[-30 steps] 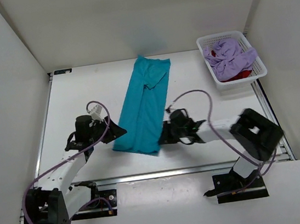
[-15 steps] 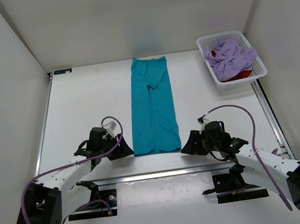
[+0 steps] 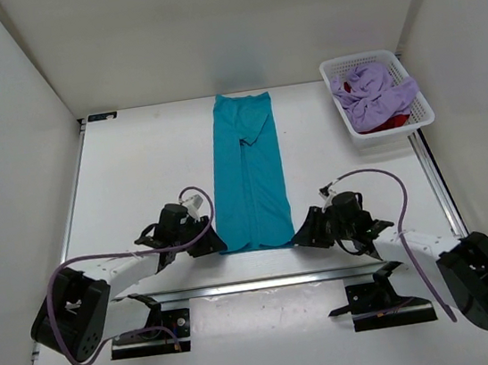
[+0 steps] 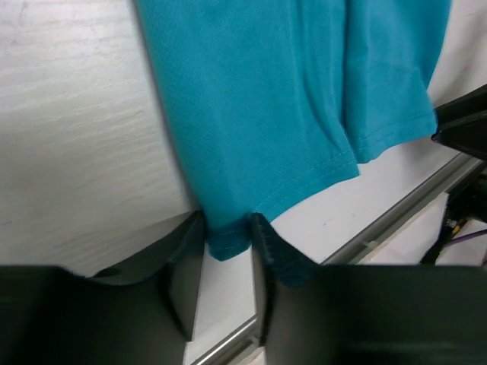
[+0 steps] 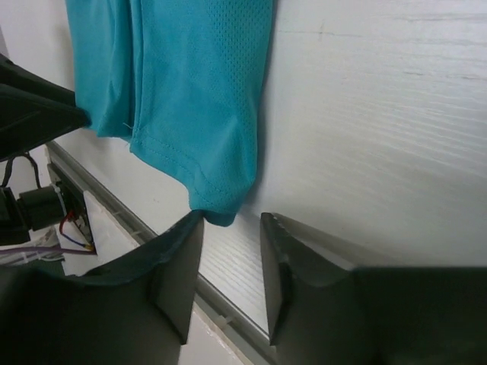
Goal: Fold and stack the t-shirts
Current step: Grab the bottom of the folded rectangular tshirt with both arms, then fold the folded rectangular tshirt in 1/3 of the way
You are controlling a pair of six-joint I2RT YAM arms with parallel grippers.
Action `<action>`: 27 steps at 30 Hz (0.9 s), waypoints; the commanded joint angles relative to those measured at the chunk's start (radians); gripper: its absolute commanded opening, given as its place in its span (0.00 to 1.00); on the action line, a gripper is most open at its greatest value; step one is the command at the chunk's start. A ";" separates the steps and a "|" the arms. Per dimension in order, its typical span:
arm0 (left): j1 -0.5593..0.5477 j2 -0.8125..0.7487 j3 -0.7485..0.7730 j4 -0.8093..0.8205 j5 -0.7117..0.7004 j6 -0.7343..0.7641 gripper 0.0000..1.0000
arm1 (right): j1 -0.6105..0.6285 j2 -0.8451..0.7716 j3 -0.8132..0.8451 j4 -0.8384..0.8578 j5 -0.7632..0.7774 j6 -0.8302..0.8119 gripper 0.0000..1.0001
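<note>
The teal t-shirt [image 3: 247, 173] lies flat as a long narrow strip down the middle of the table, its hem at the near edge. My left gripper [image 3: 215, 245] sits low at the hem's left corner. In the left wrist view that corner of the teal t-shirt [image 4: 266, 99] lies between the parted fingers of the left gripper [image 4: 228, 228]. My right gripper [image 3: 301, 235] is at the hem's right corner. It stands open in its wrist view [image 5: 232, 220], with the teal t-shirt's corner [image 5: 190, 84] just touching its left fingertip. The lavender t-shirt [image 3: 374, 93] and the red t-shirt [image 3: 394, 121] are crumpled in the basket.
The white mesh basket [image 3: 331, 68] stands at the back right of the table. A metal rail [image 3: 266, 281] runs along the table's near edge just in front of both grippers. White walls close in the left, back and right sides.
The teal shirt has swung from slanted to straight and stayed about as far from the near edge. The left gripper came down to its hem corner, the right one moved sideways, and in the last half second the shirt stayed still.
</note>
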 commanded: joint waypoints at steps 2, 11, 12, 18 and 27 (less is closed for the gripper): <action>-0.005 0.008 -0.035 -0.001 -0.003 -0.014 0.33 | 0.020 0.088 0.027 0.135 -0.036 0.034 0.24; -0.032 -0.180 -0.138 -0.092 0.023 -0.032 0.04 | 0.207 -0.067 -0.026 -0.018 0.146 0.077 0.00; -0.045 -0.240 -0.161 -0.141 0.015 -0.026 0.01 | 0.265 -0.130 -0.039 -0.053 0.162 0.110 0.00; -0.046 -0.530 -0.077 -0.382 0.023 -0.071 0.00 | 0.410 -0.379 -0.039 -0.270 0.258 0.218 0.00; 0.126 -0.035 0.332 -0.185 0.049 -0.005 0.00 | -0.094 -0.020 0.366 -0.269 -0.031 -0.207 0.01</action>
